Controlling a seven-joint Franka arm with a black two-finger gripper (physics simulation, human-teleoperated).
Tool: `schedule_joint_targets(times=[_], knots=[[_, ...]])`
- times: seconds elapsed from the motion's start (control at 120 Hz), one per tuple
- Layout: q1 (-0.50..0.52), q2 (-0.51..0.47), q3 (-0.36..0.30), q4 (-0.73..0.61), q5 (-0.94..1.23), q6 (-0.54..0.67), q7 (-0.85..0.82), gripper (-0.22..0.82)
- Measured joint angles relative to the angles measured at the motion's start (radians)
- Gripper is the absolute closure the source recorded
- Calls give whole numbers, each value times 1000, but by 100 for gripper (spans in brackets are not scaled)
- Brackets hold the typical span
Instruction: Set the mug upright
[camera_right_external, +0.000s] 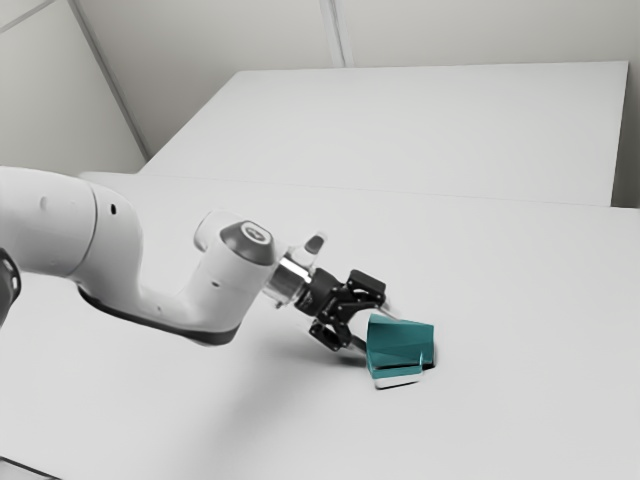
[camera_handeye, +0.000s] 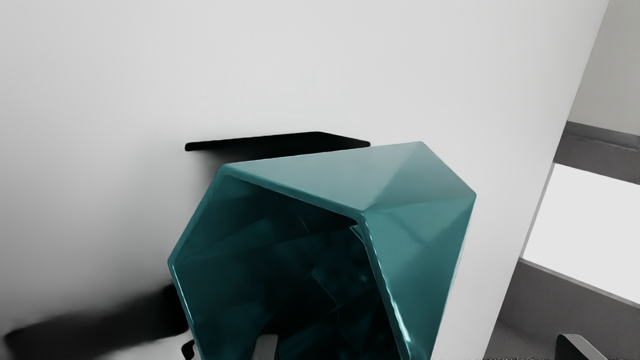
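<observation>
nearest, what seems to be the handle (camera_right_external: 398, 378) juts from the mug's lower side; the teal mug (camera_right_external: 402, 342) lies on its side on the table (camera_right_external: 540, 300), well in from the far edge and toward the exterior view's right, its mouth facing the arm (camera_right_external: 215, 280); the black gripper (camera_right_external: 378, 330) is at that mouth, its fingers wide apart and closed on nothing; in the wrist view one finger (camera_handeye: 266, 348) overlaps the opening, the other stands outside the mug, probably so that they can pinch the wall and tip it upright; the handle may be propping it, and could make it roll; beyond lies a white slab (camera_right_external: 430, 120); one mug, one arm, one gripper, two fingers, one slab.
</observation>
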Motion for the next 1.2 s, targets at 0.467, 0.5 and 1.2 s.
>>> schedule_joint_targets(times=[0.467, 0.5, 1.2], knots=[[-3, 13, -32, 47, -60, 8, 52, 68], [-3, 13, -33, 48, -60, 8, 55, 70], [-93, -150, 126, 214, 588, -95, -36, 78]])
